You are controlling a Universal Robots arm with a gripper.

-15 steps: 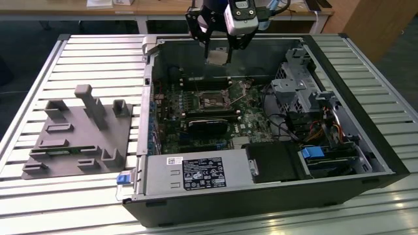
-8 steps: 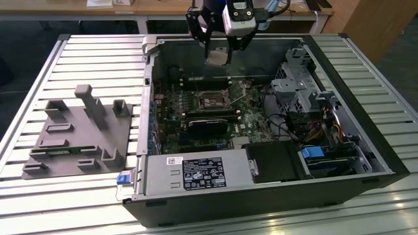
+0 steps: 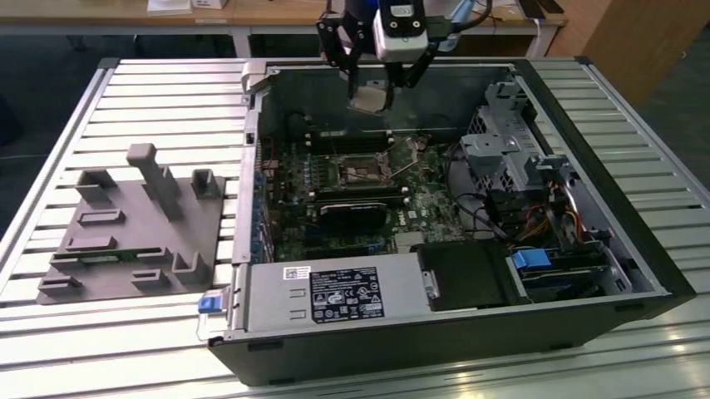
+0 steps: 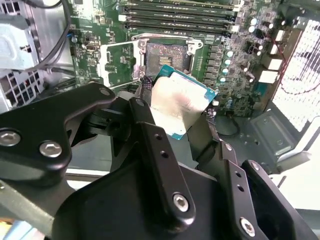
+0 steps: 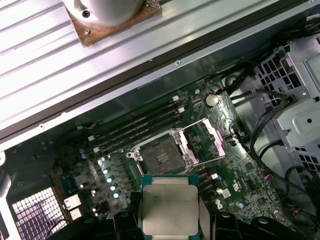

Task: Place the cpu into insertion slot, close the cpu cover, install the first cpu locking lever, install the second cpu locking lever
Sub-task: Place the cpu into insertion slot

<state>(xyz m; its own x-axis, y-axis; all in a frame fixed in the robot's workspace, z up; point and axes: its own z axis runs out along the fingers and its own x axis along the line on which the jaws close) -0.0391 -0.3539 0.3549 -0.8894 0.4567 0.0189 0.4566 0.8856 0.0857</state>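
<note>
Placement step: gripper (image 3: 377, 83) pinches cpu (image 5: 170, 207), insertion slot (image 5: 159, 157) well below it (cpu cover (image 5: 204, 138) open); seating likely needs square alignment

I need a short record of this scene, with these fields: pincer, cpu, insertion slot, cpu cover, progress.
pincer: shut on the cpu, above the open computer case
cpu: held above the motherboard, not yet seated
insertion slot: empty, centre exposed
cpu cover: swung open beside the slot
progress: cpu grasped, not yet seated
</note>
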